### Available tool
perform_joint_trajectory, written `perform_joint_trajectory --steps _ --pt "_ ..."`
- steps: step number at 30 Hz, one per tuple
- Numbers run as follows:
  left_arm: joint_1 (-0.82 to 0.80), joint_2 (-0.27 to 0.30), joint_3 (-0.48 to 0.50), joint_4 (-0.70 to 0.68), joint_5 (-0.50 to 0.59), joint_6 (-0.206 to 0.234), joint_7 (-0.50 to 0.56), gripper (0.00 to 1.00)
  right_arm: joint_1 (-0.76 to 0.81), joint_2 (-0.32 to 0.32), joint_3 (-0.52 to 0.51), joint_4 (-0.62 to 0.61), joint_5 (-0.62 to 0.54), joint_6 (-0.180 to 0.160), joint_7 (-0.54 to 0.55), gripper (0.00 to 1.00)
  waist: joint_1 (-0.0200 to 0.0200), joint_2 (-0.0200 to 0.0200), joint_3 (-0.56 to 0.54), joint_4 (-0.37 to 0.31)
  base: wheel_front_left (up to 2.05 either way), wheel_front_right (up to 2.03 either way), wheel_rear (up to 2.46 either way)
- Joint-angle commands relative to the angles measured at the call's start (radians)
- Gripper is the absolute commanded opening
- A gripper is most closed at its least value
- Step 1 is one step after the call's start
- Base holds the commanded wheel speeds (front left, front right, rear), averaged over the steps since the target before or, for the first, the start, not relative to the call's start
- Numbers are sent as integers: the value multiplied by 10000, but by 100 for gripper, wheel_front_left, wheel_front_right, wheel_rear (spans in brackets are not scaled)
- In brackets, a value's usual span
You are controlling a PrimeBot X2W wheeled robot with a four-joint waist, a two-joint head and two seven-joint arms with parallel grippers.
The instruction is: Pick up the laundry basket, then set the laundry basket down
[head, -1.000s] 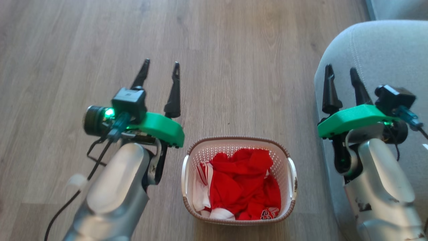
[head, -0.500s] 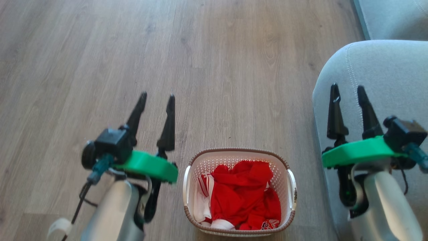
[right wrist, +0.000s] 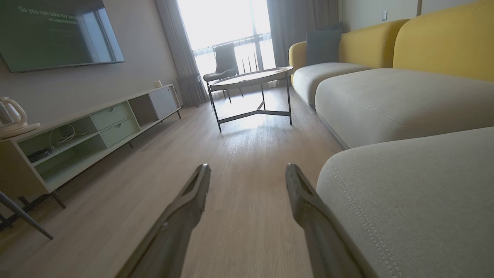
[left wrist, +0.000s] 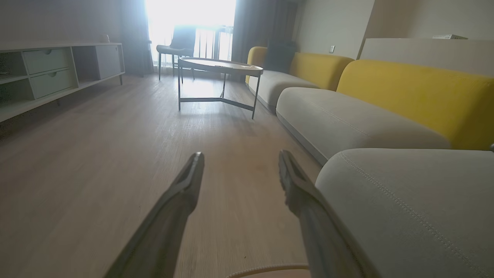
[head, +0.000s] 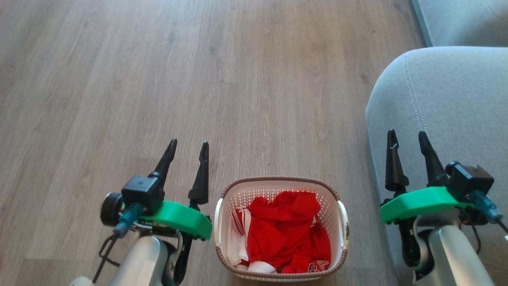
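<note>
The laundry basket (head: 278, 179) sits on the wood floor (head: 238, 79) at the head view's near edge, with red-and-white clothes (head: 285, 226) inside. The left claw (head: 189, 143) hangs just left of it, fingers spread and empty. The right claw (head: 407, 134), likewise released, is over a grey sofa cushion (head: 448, 91). Farther off, the wrist views add a round coffee table (left wrist: 220, 66) and yellow sofa backs (left wrist: 417, 96). The right wrist view also catches a wall television (right wrist: 58, 31).

wood floor (head: 254, 79) — grey-yellow sofa (left wrist: 366, 123) — bright window (right wrist: 220, 23)
</note>
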Motion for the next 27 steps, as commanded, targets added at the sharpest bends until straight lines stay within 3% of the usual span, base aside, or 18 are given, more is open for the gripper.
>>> perform_joint_trajectory --steps 1,27 --pt "-312 2 371 -472 -58 -14 -51 100 -304 69 223 -270 -109 67 -104 100 1 0 2 -12 0 0 0" --pt "-340 1 426 -385 -302 -175 -51 100 -390 70 362 -273 -179 67 -105 100 1 0 4 -15 0 0 0"
